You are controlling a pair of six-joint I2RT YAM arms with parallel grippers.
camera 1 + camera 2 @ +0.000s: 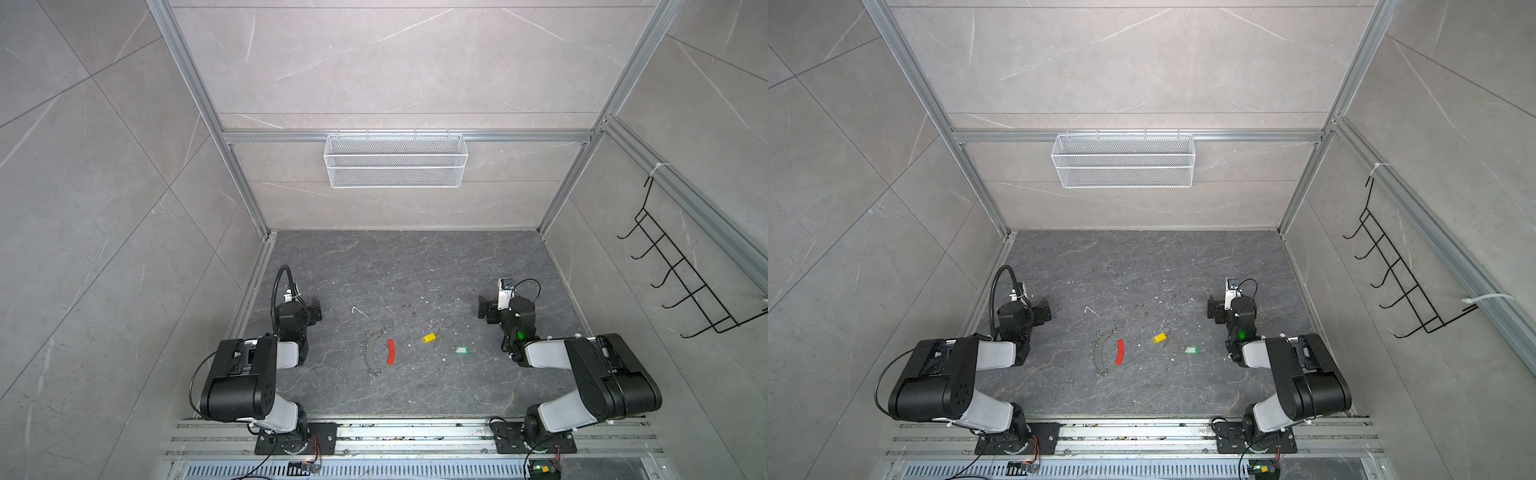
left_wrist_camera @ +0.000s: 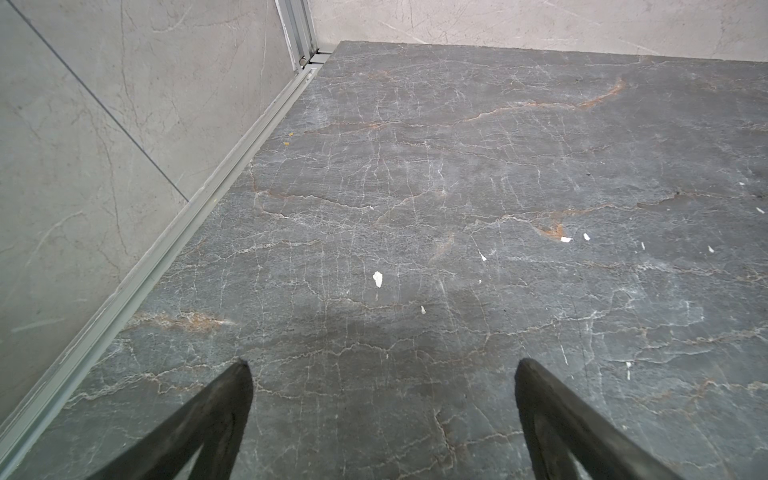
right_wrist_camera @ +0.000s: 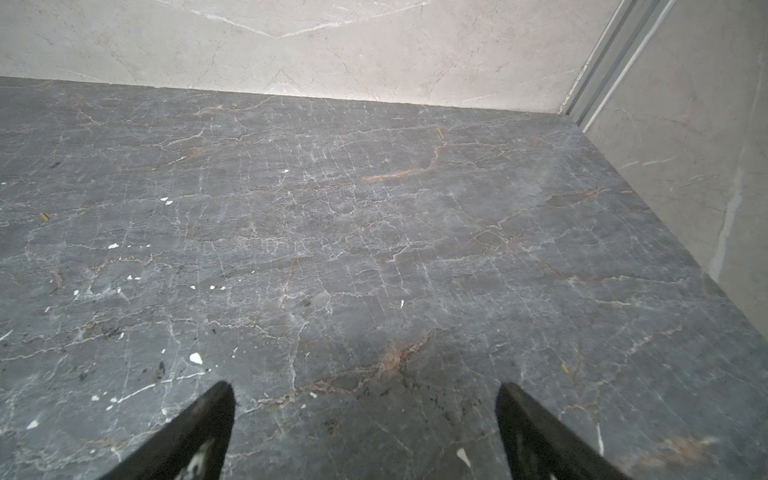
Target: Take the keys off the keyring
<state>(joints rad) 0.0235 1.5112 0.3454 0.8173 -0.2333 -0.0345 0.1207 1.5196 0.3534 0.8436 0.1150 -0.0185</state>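
**Item 1.** keyring (image 1: 369,351): a large thin grey curved band dotted with holes, with a red curved plastic segment (image 1: 390,352) on its right side. I am logging it as lying flat on the dark grey veined stone tabletop (image 1: 415,270), left of centre, with its long axis running near to far.

**Item 2.** yellow key (image 1: 429,338): small, metal, with a yellow plastic head. It is lying right of the keyring and apart from it.

**Item 3.** green key (image 1: 461,351): small, metal, with a green plastic head. It is lying further right and slightly nearer. Both keys seem to be lying roughly left to right, but the blades are showing too faintly against the stone for me to be sure. I am judging both keys to be free of the band already.

**Item 4.** left gripper (image 2: 382,362): its black fingers (image 2: 224,419) are spread wide and holding nothing, over bare tabletop at the far left.

**Item 5.** right gripper (image 3: 365,385): it is likewise gaping and empty, at the far right.

**Relation governing any coming move.**
- Both grippers are pointing toward the far wall. Every task item is therefore lying on the near side of the fingertips, outside both wrist views.
- The right gripper is sitting nearer the keys, with the green key closest to it.
- The left gripper is sitting nearer the keyring.
- Any pick would be calling for an arm to swing inward and back toward the near edge.
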